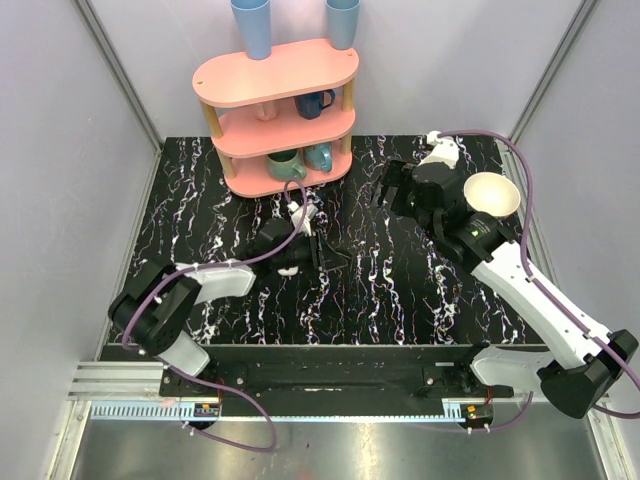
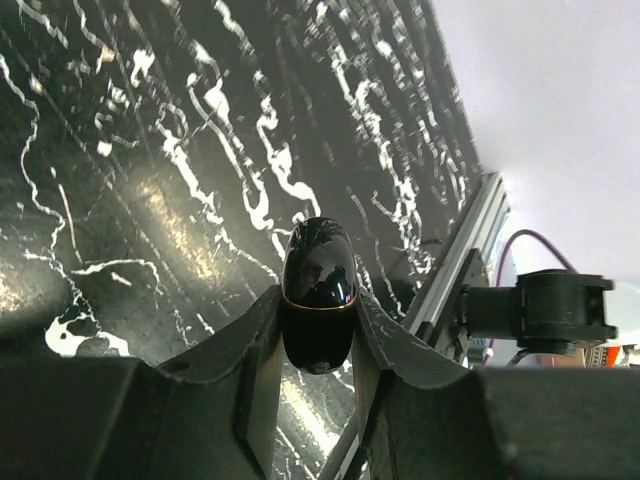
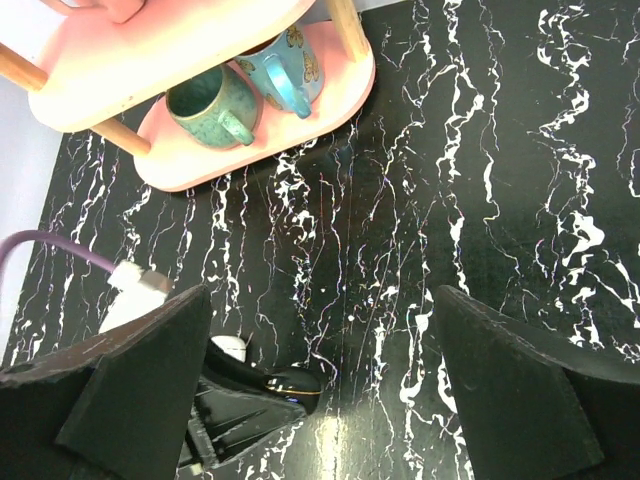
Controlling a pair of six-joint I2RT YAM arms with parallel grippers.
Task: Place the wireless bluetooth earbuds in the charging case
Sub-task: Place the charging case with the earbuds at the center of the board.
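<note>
My left gripper (image 2: 318, 305) is shut on the charging case (image 2: 318, 262), a glossy black egg shape with a thin gold seam. The case stands up between the jaws, lifted a little off the table. From above, this gripper (image 1: 318, 243) sits near the table's middle. One tiny bright white earbud (image 1: 288, 270) lies on the dark table right beside that arm's wrist. In the right wrist view, the case (image 3: 295, 382) and an earbud (image 3: 230, 347) show at the lower left. My right gripper (image 1: 387, 190) (image 3: 322, 295) is open and empty, to the right of the case. I see no second earbud.
A pink three-tier shelf (image 1: 275, 75) stands at the back of the black marbled table (image 1: 400, 290). It holds a green mug (image 3: 210, 105) and a blue mug (image 3: 285, 70), with two blue cups on top. A white bowl (image 1: 492, 193) sits at the right edge.
</note>
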